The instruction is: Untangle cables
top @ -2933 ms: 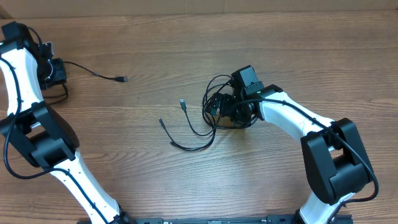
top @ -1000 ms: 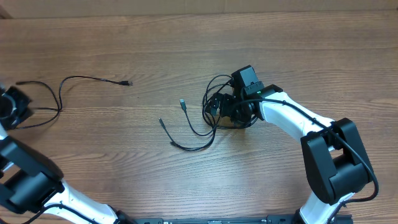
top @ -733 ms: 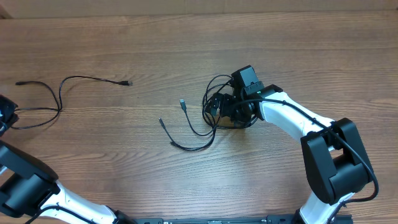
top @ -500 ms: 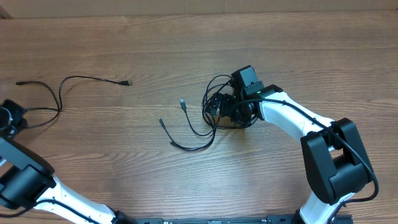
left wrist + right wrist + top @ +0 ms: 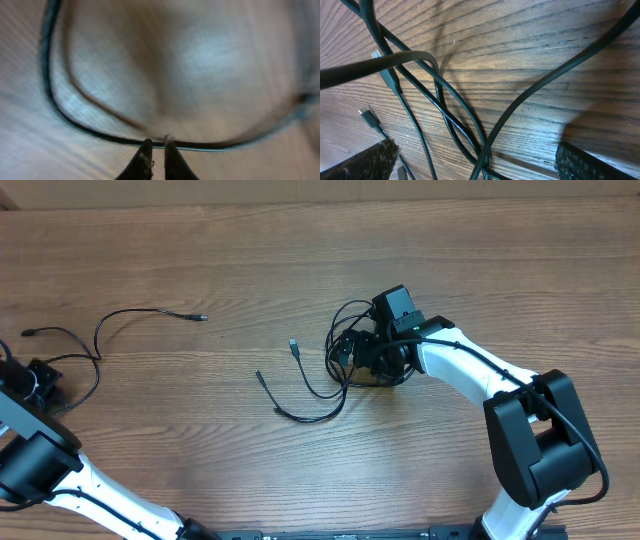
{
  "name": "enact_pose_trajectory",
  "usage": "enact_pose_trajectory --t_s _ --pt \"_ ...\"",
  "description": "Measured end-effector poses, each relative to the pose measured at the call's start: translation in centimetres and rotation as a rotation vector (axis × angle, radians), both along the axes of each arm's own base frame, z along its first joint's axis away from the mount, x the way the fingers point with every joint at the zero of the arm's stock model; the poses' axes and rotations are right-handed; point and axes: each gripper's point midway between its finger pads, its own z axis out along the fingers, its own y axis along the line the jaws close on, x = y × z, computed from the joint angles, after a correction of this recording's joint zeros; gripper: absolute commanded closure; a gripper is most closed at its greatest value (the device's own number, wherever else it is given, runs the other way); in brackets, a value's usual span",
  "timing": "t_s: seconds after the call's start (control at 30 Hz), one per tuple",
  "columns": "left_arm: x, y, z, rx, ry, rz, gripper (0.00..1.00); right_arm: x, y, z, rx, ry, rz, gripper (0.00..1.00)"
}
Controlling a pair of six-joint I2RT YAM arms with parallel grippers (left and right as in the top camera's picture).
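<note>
The right tool (image 5: 485, 161), spread wide and empty over the cables (image 5: 345, 345) knotted just 3 o'clock of the counter's (image 5: 300, 250) middle, could grab several strands and tighten the knot; the left tool (image 5: 156, 150), at 9 o'clock, is nearly closed against a lone cable (image 5: 120, 315), hold unclear.

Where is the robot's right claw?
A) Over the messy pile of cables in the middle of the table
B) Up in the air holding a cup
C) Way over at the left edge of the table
A: the right gripper is down over the tangled cables in the middle of the table, with its jaws spread wide.
</note>
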Motion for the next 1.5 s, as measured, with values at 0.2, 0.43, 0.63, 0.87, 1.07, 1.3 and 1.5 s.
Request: enact_pose_trajectory --t_s 0.2,0.43,0.63,0.87,1.07,1.3,1.5 --pt "6.1 -0.1 5.6 -0.005 -0.255 -0.135 0.41 0.0 0.0 0.0 0.000 0.000 0.000 0.00" --pt "12.4 -5.7 9.8 0.046 -0.420 -0.528 0.23 0.0 0.0 0.0 0.001 0.000 0.000 0.00" --pt "16.5 -11.7 9.6 0.111 -0.441 -0.844 0.22 0.0 0.0 0.0 0.001 0.000 0.000 0.00" --pt "19.1 -13.2 7.1 0.249 -0.341 -0.984 0.20 0.0 0.0 0.0 0.000 0.000 0.000 0.00" --pt "18.8 -12.5 3.6 0.248 -0.244 -0.998 0.25 0.0 0.0 0.0 0.001 0.000 0.000 0.00" --pt "18.1 -12.2 0.8 0.215 -0.190 -1.017 0.73 0.0 0.0 0.0 0.001 0.000 0.000 0.00" --pt "18.2 -11.7 0.8 0.228 -0.192 -1.007 0.82 0.0 0.0 0.0 0.000 0.000 0.000 0.00"
